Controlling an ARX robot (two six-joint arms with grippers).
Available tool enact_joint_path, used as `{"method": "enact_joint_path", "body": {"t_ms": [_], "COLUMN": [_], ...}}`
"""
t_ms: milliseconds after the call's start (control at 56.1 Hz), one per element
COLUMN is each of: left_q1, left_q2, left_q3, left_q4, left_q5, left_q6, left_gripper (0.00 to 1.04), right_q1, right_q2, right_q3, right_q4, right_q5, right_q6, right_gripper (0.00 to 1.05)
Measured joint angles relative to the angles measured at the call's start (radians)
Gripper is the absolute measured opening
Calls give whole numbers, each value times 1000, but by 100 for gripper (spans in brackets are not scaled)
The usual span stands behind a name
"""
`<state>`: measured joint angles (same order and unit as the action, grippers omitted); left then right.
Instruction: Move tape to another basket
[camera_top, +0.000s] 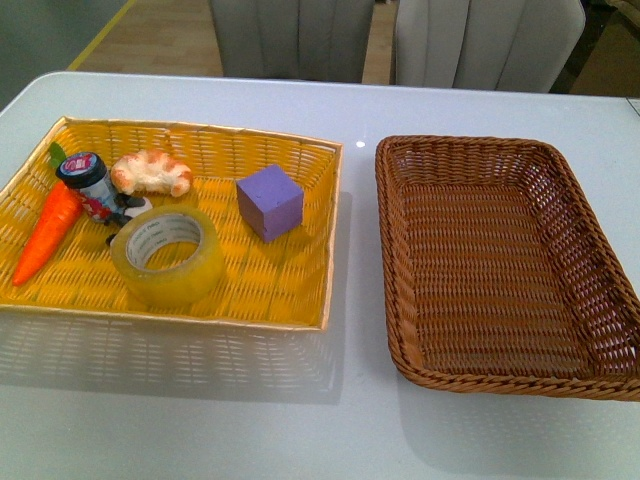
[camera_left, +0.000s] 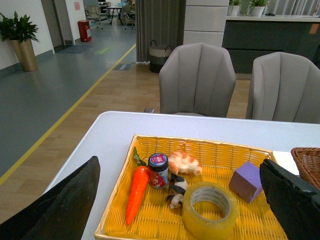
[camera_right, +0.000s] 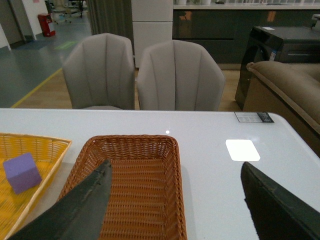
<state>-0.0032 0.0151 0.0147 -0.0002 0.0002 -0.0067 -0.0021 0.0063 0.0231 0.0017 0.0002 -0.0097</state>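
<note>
The tape (camera_top: 172, 278) lies flat on one face in the yellow tray (camera_top: 275, 285). Its open core faces straight up, so its axis stands upright and, being a round ring, it has no long side across the bench (camera_top: 300, 430). It sits in the near middle of the tray, close to the near rim, with the printed white core showing inside the yellowish ring.

A small black-and-white figure (camera_top: 126, 211) lies just beside the tape's far left edge; contact cannot be told. Further left are a jar with a dark lid (camera_top: 86, 178) and an orange carrot (camera_top: 47, 233) lying lengthwise from near left to far right. A croissant (camera_top: 152, 172) lies beyond the tape. A purple cube (camera_top: 269, 203) rests to its far right, apart from it. Nothing covers the tape from above.

The basket (camera_top: 490, 270) stands to the right of the tray with a strip of bare bench between them, its long side running near to far. Two grey chairs (camera_top: 480, 40) stand beyond the far edge of the bench.

In the left wrist view the left pincer (camera_left: 178, 163) is spread wide short of the tray's near side, holding nothing, with the tape seen between its dark fingers (camera_left: 65, 205). The right pincer (camera_right: 175, 165) is likewise spread wide and holds nothing, short of the near side of the basket.
</note>
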Motion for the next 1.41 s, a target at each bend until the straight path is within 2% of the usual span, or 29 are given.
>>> {"method": "enact_joint_path", "body": {"t_ms": [89,143,214,267,303,410,713,819,1140,1407], "left_q1": [0,-3,-19,-17,-16,-10,-11,-15,-58,-76], "left_q2": [0,19,278,437,514,721,1289,1485,1865,2019], "left_q3": [0,10,193,270,299,372,522,576,707,776], "left_q4": [0,-32,-405,-512,-515,-402,69,157,282,317], "left_q5": [0,-16,-76,-79,-82,-87,-85,-82,-69,-58], "left_q6": [0,-18,-153,-207,-221,-236,-205,-204,-164,-155], "left_gripper": [96,96,96,96,96,96,96,96,96,96], "right_q1": [0,0,0,0,0,0,0,0,0,0], "right_q2": [0,0,0,-2,-1,-2,-2,-2,-2,-2], "right_q3": [0,0,0,0,0,0,0,0,0,0], "right_q4": [0,0,0,0,0,0,0,0,0,0], "right_q5": [0,0,0,-2,-1,0,0,0,0,0], "right_q6": [0,2,2,2,2,2,2,2,2,2], "right_gripper": [96,96,96,96,96,96,96,96,96,96]}}
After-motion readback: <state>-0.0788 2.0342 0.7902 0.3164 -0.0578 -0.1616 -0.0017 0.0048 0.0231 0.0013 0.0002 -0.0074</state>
